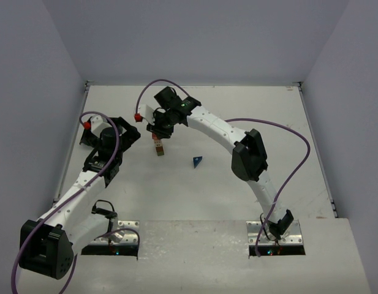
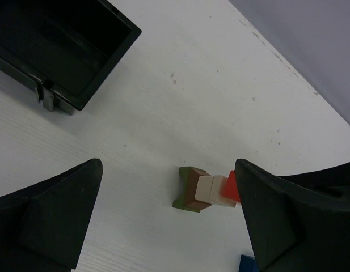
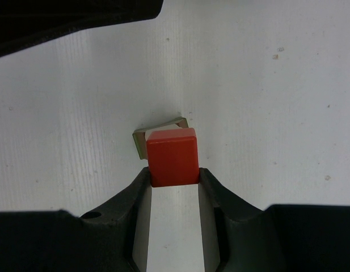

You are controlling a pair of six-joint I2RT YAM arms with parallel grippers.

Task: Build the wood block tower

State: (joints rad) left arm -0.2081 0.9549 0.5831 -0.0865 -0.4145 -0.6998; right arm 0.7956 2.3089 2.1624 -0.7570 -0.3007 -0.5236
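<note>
A white table [image 1: 238,104] is shown from above, filling the middle of the frame and enclosed at left, back and right by plain pale lilac-grey walls [image 1: 195,37]. A lighter, speckled panel [image 1: 195,257] is laid across the bottom of that frame. In the left wrist view, a black square tray [image 2: 109,65] with raised sides is seen at the upper left, cut off by the frame edges. A small metal clip [image 2: 47,97] is fixed to its lower side. Faint dark specks [image 2: 175,79] are scattered on the surface right of the tray.

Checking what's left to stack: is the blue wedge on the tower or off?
Off. The blue wedge lies on the table, apart from the tower.
</note>
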